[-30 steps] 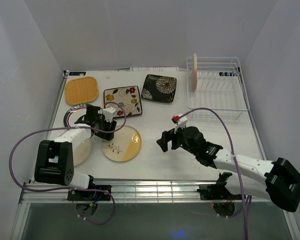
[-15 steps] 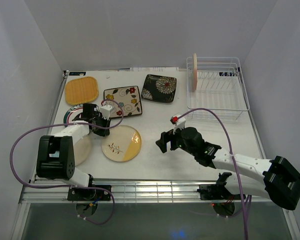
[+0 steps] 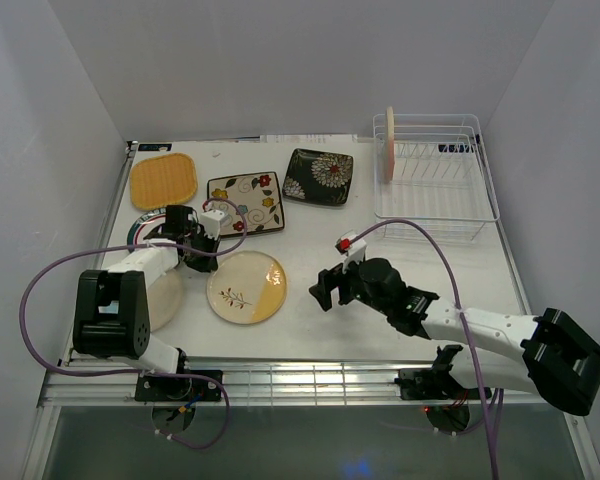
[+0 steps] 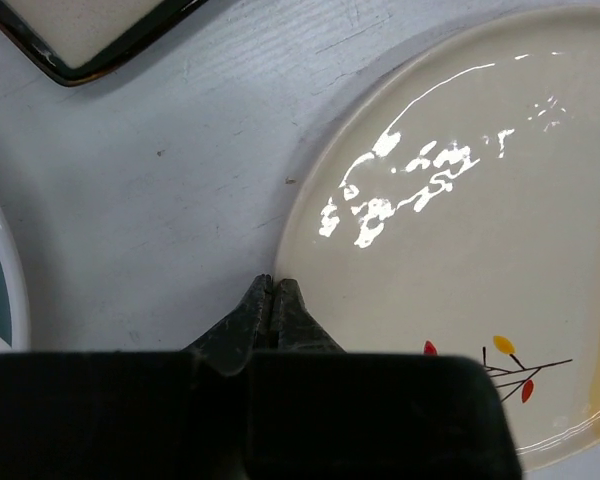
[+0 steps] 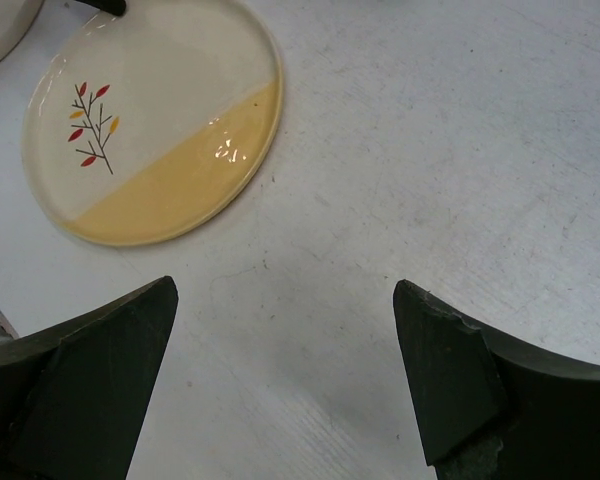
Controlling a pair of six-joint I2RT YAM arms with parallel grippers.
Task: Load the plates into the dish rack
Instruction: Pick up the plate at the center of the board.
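I can read no writing, labels, brands or numbers anywhere in front of me here.

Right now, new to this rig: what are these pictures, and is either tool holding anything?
Two robot arms are bolted at the near edge of the table. The wide picture looks from above and behind them; the other two come from a camera on each wrist. The left tool is shut and holding the rim of the yellow-cream plate. The right tool is open over bare table. The orange plate and others lie flat; a pink-cream plate stands in the dish rack.
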